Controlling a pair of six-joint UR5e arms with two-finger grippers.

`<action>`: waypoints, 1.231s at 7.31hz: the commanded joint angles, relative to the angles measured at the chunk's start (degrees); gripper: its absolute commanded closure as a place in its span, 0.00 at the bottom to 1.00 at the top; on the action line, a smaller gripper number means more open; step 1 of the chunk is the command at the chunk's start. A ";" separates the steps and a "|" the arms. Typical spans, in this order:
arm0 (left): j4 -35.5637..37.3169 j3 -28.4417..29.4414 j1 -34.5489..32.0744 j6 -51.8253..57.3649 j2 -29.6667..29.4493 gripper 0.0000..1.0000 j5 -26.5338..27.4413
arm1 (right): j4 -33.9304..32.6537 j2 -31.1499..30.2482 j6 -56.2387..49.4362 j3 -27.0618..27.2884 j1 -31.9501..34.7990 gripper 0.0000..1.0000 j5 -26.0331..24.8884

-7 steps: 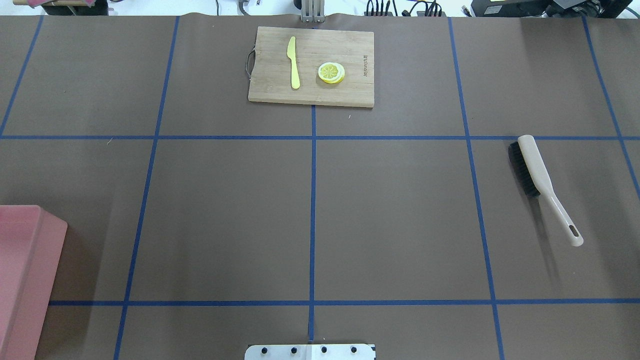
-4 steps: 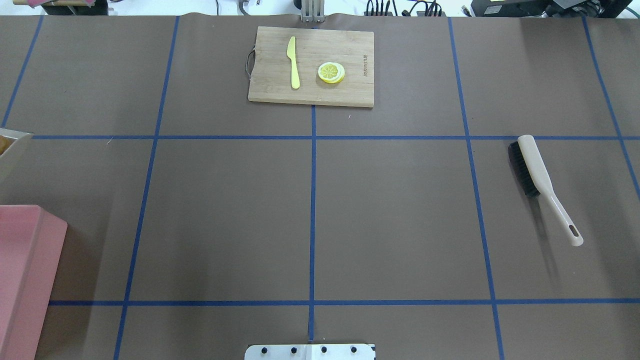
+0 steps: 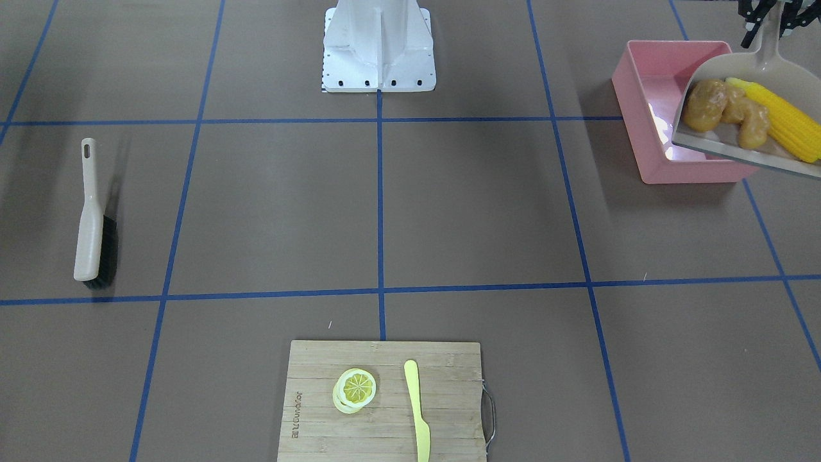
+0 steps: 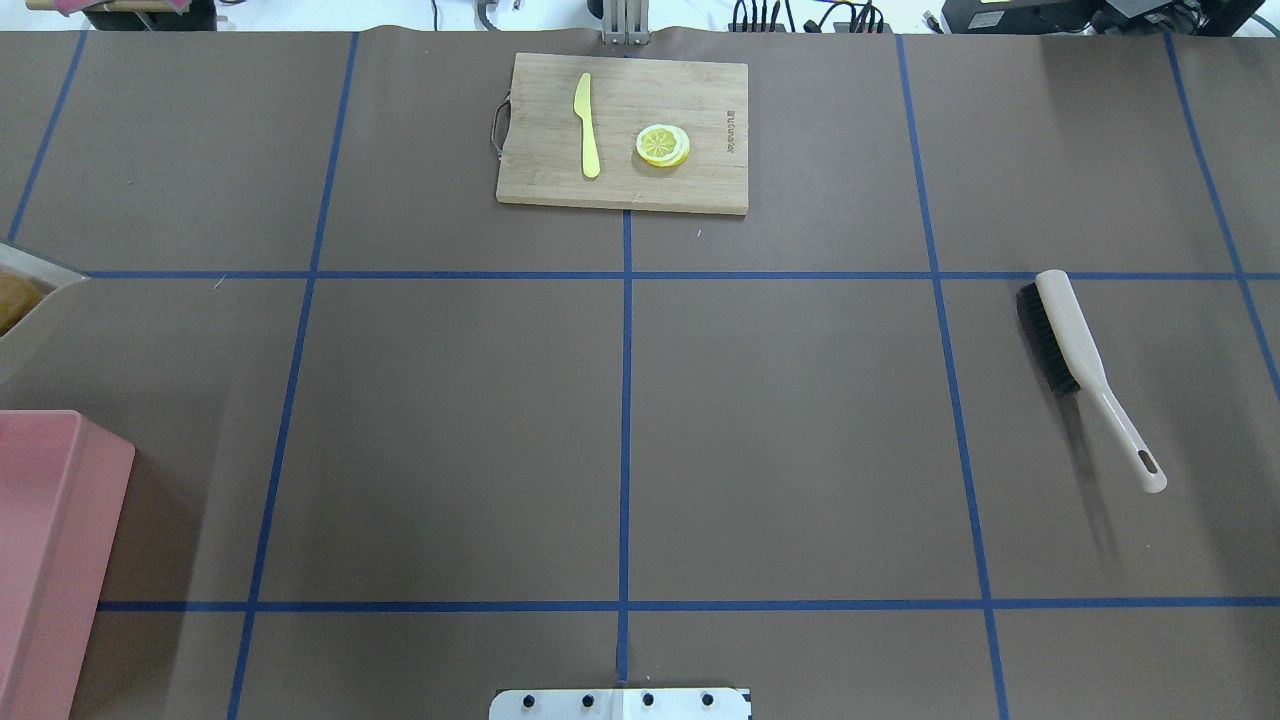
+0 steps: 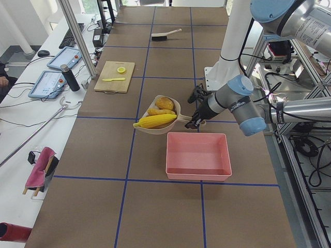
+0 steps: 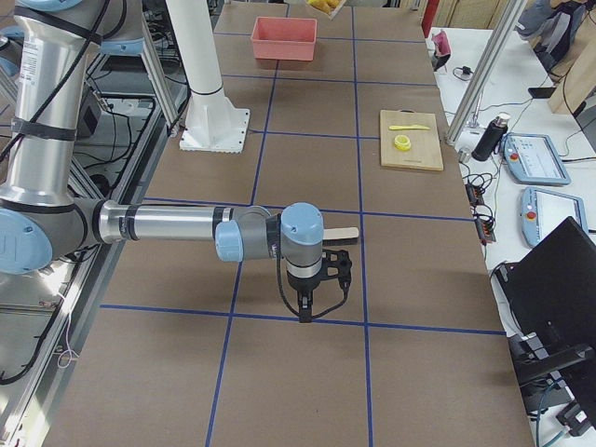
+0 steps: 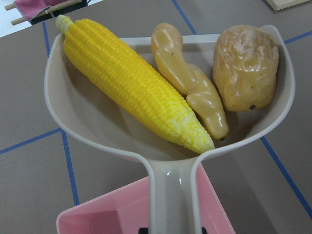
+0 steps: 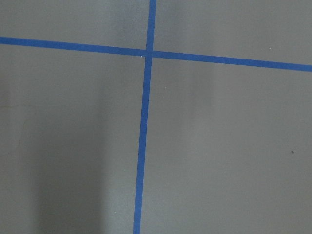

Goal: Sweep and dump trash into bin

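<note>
My left gripper (image 5: 195, 118) is shut on the handle of a beige-grey dustpan (image 3: 737, 154) and holds it level in the air. In the pan lie a yellow corn cob (image 3: 786, 125), a knobbly ginger root (image 3: 750, 122) and a brown potato (image 3: 704, 102). The left wrist view shows the corn (image 7: 136, 92), ginger (image 7: 195, 83) and potato (image 7: 246, 68) in the pan (image 7: 83, 117). The pink bin (image 3: 673, 42) sits under the handle (image 7: 170, 195), and the pan's mouth reaches past the bin's far rim. My right gripper (image 6: 305, 307) points down near the brush; I cannot tell whether it is open.
A brush (image 4: 1085, 365) lies flat on the robot's right side. A wooden cutting board (image 4: 700, 180) at the far centre holds a yellow-green knife (image 4: 587, 125) and a lemon slice (image 4: 663, 145). The robot's base plate (image 4: 620, 703) is at the near edge.
The dustpan's corner has come into the overhead view at the left edge and moved a little further right. The bin, brush and board have not moved.
</note>
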 commanded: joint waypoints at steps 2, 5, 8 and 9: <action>-16.69 8.93 -0.19 2.08 2.37 1.00 -0.31 | 0.00 -0.14 -0.07 -0.28 -0.09 0.00 -0.53; -24.89 12.90 -0.54 8.66 5.54 1.00 -3.11 | 0.00 -0.23 -0.07 -0.10 0.00 0.00 -0.36; -39.93 27.24 -3.35 15.53 5.73 1.00 -10.94 | 0.00 -0.49 -0.07 0.07 0.00 0.00 0.08; -45.51 32.98 -3.44 15.99 4.94 1.00 -12.43 | 0.00 -0.58 -0.07 -0.01 0.00 0.00 -0.01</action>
